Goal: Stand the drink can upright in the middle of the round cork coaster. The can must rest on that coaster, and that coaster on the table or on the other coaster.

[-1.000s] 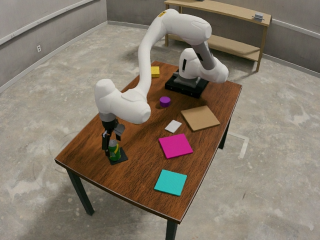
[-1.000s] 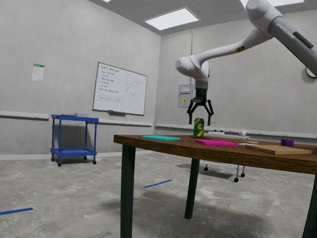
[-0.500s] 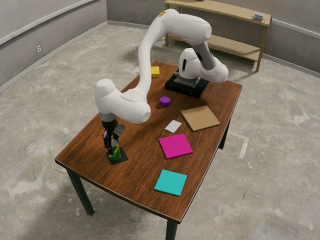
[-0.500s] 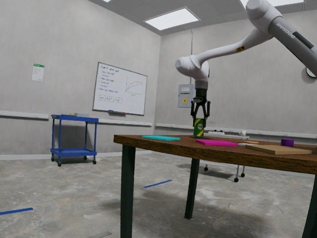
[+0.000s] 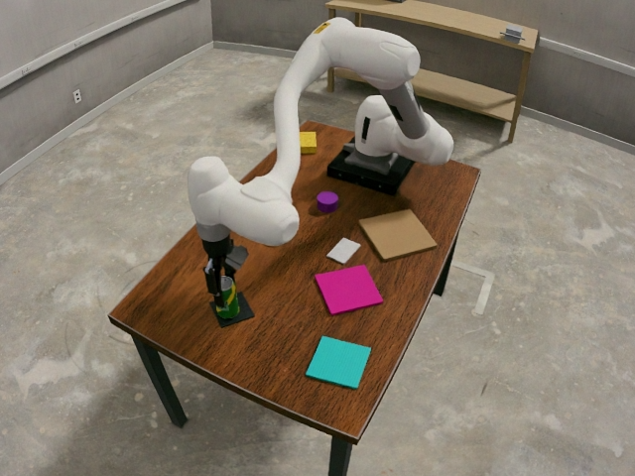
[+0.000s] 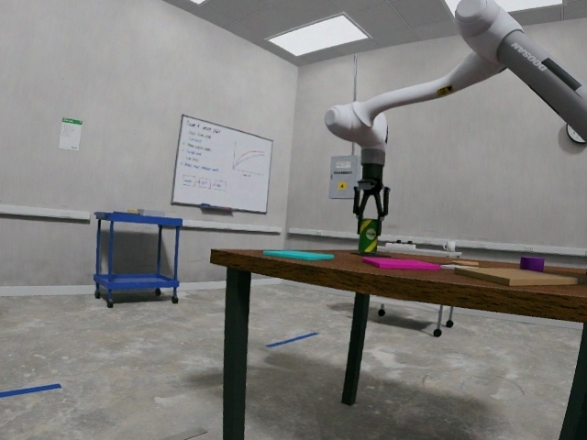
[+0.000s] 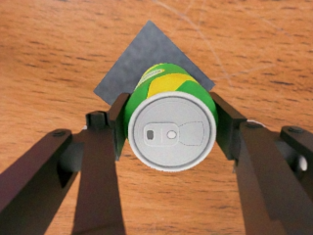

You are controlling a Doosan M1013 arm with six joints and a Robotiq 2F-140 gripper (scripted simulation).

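Note:
The green and yellow drink can (image 5: 229, 299) stands upright on a dark grey square coaster (image 5: 235, 317) near the table's front left corner. My gripper (image 5: 221, 287) comes down from above and is shut on the can's sides near its top. In the wrist view the can's silver lid (image 7: 171, 129) sits between the two finger pads, with the grey coaster (image 7: 147, 54) under it. The exterior view shows the can (image 6: 368, 235) held by the gripper (image 6: 369, 218), its base at table level. The round cork coaster shows only in the exterior view, as a thin tan edge; my arm covers the table's middle.
On the table lie a magenta square (image 5: 348, 288), a teal square (image 5: 338, 361), a tan board (image 5: 397, 233), a small white tile (image 5: 343, 250), a purple cylinder (image 5: 326, 201) and a yellow block (image 5: 308, 142). The arm's base (image 5: 370, 166) stands at the back.

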